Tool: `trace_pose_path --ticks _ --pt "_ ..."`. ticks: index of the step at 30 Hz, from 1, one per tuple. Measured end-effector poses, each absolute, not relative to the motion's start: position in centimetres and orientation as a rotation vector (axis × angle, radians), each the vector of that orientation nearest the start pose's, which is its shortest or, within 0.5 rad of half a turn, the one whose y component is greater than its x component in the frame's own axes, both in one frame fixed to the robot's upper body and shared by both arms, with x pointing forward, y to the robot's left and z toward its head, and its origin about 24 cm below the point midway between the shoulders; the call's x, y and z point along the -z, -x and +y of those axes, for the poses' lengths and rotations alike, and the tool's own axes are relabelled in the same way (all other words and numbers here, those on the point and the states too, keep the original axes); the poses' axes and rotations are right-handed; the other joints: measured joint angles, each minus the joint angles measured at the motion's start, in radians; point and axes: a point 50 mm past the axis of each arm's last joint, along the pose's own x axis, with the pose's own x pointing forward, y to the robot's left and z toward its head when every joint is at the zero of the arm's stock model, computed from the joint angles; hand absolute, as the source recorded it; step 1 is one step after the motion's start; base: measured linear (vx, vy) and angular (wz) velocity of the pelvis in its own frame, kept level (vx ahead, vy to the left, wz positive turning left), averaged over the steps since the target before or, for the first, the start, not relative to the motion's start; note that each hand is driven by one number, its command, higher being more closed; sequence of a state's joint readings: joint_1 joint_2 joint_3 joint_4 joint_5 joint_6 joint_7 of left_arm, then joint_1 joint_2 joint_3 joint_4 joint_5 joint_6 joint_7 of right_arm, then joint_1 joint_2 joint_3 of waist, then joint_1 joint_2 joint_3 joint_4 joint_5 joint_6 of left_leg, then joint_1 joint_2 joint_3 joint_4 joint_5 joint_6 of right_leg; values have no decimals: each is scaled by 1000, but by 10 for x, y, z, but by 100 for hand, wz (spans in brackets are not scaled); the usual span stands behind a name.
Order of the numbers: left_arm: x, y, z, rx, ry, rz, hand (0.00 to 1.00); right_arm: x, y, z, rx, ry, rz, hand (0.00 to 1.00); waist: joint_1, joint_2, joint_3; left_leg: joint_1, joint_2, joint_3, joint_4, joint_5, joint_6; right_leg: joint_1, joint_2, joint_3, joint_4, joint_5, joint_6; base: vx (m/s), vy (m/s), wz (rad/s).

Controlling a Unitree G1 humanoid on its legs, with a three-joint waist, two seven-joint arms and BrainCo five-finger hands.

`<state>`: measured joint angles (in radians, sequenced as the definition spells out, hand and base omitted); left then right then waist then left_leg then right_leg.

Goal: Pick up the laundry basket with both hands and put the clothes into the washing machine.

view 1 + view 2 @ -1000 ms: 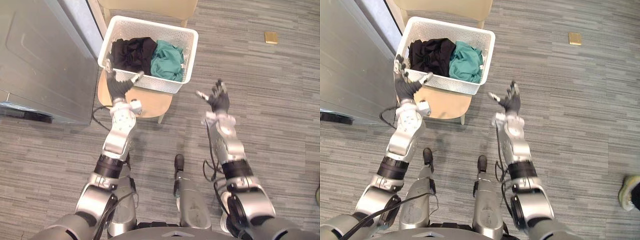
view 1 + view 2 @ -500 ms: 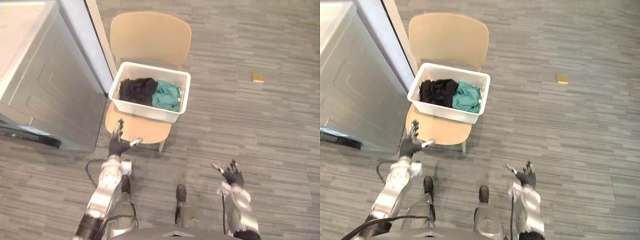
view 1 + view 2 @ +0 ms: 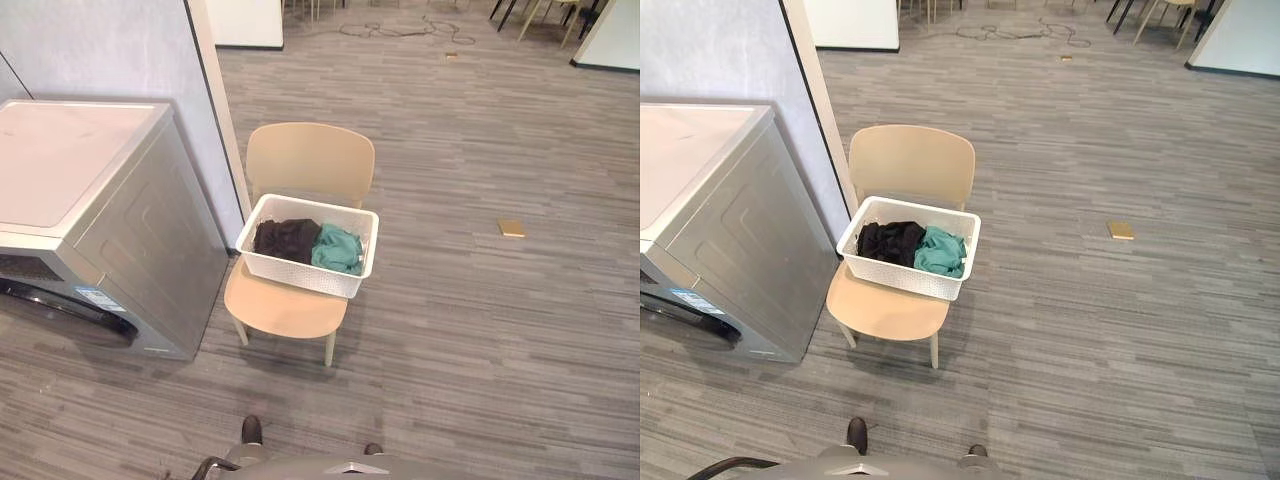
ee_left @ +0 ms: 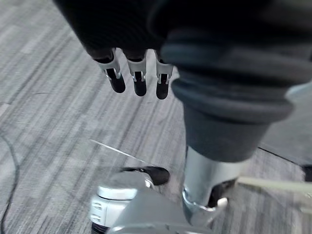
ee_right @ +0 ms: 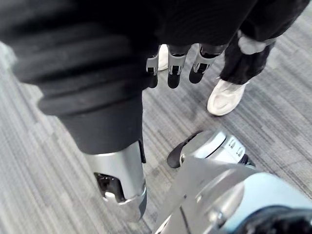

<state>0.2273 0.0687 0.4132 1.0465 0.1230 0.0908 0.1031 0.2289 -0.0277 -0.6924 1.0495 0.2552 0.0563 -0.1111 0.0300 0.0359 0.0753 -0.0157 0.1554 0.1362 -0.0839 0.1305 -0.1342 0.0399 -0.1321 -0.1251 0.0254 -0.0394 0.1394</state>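
Note:
A white perforated laundry basket [image 3: 306, 272] stands on the seat of a tan chair [image 3: 310, 160]. Inside it lie a black garment [image 3: 285, 238] and a green garment [image 3: 338, 250]. The grey washing machine [image 3: 95, 215] stands just left of the chair, its dark round door [image 3: 60, 305] facing the front. My left hand [image 4: 139, 80] hangs over the grey floor, fingers straight, holding nothing. My right hand [image 5: 176, 68] hangs the same way, open and empty, far from the basket.
A pale wall edge [image 3: 215, 110] runs between the machine and the chair. A small yellow object [image 3: 512, 228] lies on the floor to the right. A person's white shoe [image 5: 223, 97] and dark trouser leg show past my right hand.
The camera has pulled back and up, so the basket and chair look smaller and more of the washing machine shows. Both arms have dropped from beside the basket out of the eye views.

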Motion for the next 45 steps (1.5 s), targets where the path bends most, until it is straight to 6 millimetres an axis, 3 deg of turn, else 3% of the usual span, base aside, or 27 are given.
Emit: trace_pose_path --ticks 3,9,10,17,22,24,26,27,30,31,32,33,34,36,37,38,39,41,42,44,45 --pt "168 -7 228 -524 21 1375 0 167 7 -238 987 -494 1224 0 1 -2 -17 -1 -6 -1 -1 -1 1 2 -6 -3 -3 0 0 -3 4 1" --pt "169 -17 223 -515 47 1353 0 171 -13 -230 903 -532 1222 0 -7 -11 -43 1 -9 -10 -1 -1 1 16 -9 -24 -11 0 -2 -2 1 6" --pt "170 -31 221 -483 37 1331 0 170 -41 -228 874 -563 1170 0 -24 -46 -33 54 -9 3 -1 -45 -10 64 -11 -24 -17 -24 0 0 0 0" --pt "170 -33 220 -480 37 1328 0 170 -42 -227 861 -556 1172 0 -26 -46 -33 55 -8 5 -1 -46 -10 64 -11 -24 -17 -24 -1 0 0 0" --pt "169 -41 218 -466 43 1306 0 168 -59 -220 718 -456 1161 0 -29 -55 -20 60 -6 5 -1 -46 -12 65 -11 -26 0 -34 1 -2 -2 3" --pt "168 -47 222 -457 26 1288 0 164 -72 -219 576 -348 1135 0 -32 -63 -9 47 -4 -22 1 -40 -13 58 -10 -53 34 -56 0 -28 -29 42" --pt "165 -62 226 -447 11 1235 0 160 -85 -215 432 -233 1118 0 -32 -69 0 -10 -12 -83 6 -14 -7 23 -20 -117 89 -87 1 -48 -38 97" --pt "161 -78 226 -452 19 1177 0 156 -97 -216 362 -158 1085 0 -27 -70 16 -47 -23 -134 6 13 0 11 -28 -174 120 -105 2 -55 -33 130" --pt "154 -98 228 -482 55 1084 0 148 -121 -221 318 -116 1020 0 -21 -88 86 -149 -76 -139 7 151 60 -17 -89 -321 187 -117 -7 -106 38 146" --pt "153 -99 230 -514 94 1071 0 148 -122 -224 344 -130 1013 0 -8 -109 100 -178 -85 -96 60 111 68 -13 -121 -363 180 -114 -8 -54 130 80" --pt "155 -91 231 -543 123 1089 0 148 -122 -225 354 -136 1015 0 -5 -110 101 -184 -74 -54 124 44 82 -4 -130 -369 180 -109 0 10 166 63" --pt "159 -75 233 -594 175 1124 0 149 -114 -230 380 -141 1026 0 -13 -117 103 -180 -41 9 223 -46 71 22 -162 -391 191 -105 5 60 110 50" --pt "162 -64 232 -630 220 1144 0 151 -108 -235 401 -141 1040 0 -23 -114 100 -170 -1 39 277 -89 66 37 -183 -409 199 -101 11 60 243 67" --pt "165 -53 228 -681 284 1162 0 153 -95 -242 424 -124 1085 0 -36 -96 92 -151 84 77 269 -89 47 52 -197 -435 197 -82 45 32 297 45" --pt "166 -47 227 -699 303 1180 0 156 -86 -242 440 -132 1112 0 -35 -77 82 -130 93 81 211 -102 -57 50 -211 -444 184 -63 76 50 263 32" --pt "165 -51 234 -699 296 1166 0 161 -83 -228 438 -187 1143 0 -33 -119 92 -125 44 84 174 -77 -36 54 -237 -457 155 -3 70 67 316 37" --pt "164 -51 238 -686 282 1165 0 165 -79 -216 436 -229 1162 0 -31 -127 87 -121 27 72 150 -67 -26 57 -239 -473 136 61 54 58 227 32" --pt "163 -55 240 -650 251 1161 0 166 -74 -212 456 -257 1169 0 -31 -127 88 -118 3 47 159 -76 -10 80 -251 -490 130 163 53 58 308 46" --pt "162 -60 237 -600 232 1155 0 166 -73 -213 456 -250 1172 0 -23 -111 95 -146 -10 21 265 -148 22 101 -281 -489 164 230 51 46 332 53" --pt "163 -61 234 -572 216 1159 0 166 -72 -215 442 -231 1175 0 -5 -105 83 -158 -39 8 343 -213 58 95 -335 -482 234 288 36 15 307 38" --pt "163 -59 232 -555 204 1169 0 165 -75 -216 422 -205 1171 0 1 -103 71 -156 -67 9 346 -233 75 72 -376 -475 285 341 -18 3 283 26"
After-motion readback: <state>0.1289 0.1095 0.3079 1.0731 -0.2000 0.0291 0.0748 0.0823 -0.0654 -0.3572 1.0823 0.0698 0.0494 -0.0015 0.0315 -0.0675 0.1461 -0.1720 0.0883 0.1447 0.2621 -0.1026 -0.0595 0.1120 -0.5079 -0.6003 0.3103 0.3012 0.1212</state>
